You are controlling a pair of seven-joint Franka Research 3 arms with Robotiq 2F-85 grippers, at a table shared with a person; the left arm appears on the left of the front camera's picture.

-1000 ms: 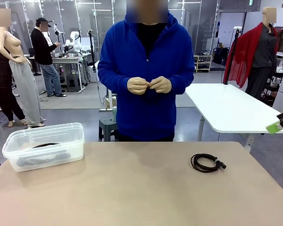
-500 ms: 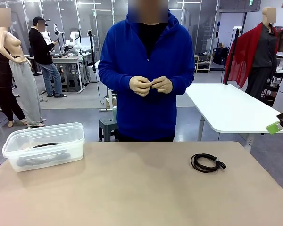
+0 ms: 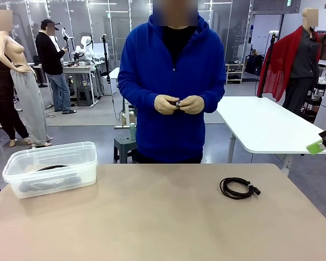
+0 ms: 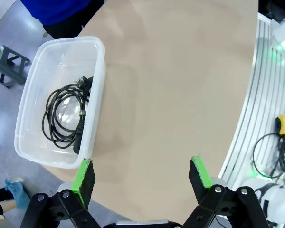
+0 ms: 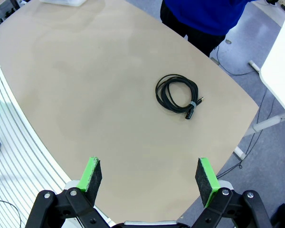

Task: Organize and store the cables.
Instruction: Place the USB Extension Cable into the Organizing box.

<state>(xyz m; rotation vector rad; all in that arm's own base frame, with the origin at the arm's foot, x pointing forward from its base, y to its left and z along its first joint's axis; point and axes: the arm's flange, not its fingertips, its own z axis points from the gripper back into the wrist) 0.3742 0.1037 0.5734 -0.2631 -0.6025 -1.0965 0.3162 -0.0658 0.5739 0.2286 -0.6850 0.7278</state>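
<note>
Well apart, loose cable (image 3: 239, 188) and bin (image 3: 81, 169).

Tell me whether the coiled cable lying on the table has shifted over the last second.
No. The coiled cable lies at the same spot on the table, near its far right edge, as in the earlier front views.

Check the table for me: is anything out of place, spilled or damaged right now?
Only one thing: the loose cable lies coiled on the table, on the robot's right, outside the clear bin that already holds the stored cable. Nothing looks spilled or damaged.
</note>
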